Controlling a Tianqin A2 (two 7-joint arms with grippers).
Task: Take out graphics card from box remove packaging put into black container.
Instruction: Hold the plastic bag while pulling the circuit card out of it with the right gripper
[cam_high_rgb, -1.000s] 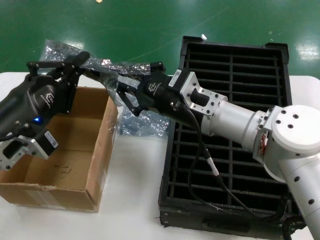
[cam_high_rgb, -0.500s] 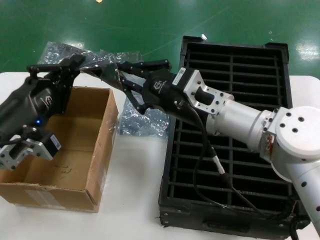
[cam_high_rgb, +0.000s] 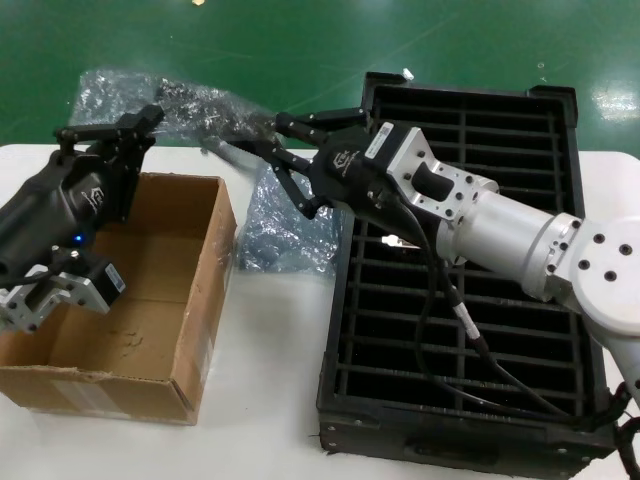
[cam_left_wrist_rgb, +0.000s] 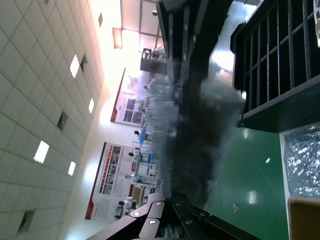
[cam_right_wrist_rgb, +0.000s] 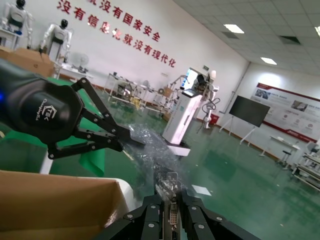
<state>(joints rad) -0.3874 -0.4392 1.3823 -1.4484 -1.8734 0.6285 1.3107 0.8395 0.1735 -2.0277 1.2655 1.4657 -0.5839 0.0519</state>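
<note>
Claws share the load: our left claw (cam_high_rgb: 140, 122) pinches the bag (cam_high_rgb: 205, 105) above the box (cam_high_rgb: 150, 300); our right claw (cam_high_rgb: 285, 150) clamps the graphics card (cam_right_wrist_rgb: 170, 197).

Robot lab hall: humanoids (cam_right_wrist_rgb: 56, 33), green floor (cam_high_rgb: 250, 50)

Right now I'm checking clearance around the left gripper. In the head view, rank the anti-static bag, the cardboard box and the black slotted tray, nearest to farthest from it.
1. Anti-static bag: pinched at the left gripper, stretched toward the right gripper.
2. Cardboard box: just below the left gripper.
3. Black slotted tray: farthest, on the right side.
</note>
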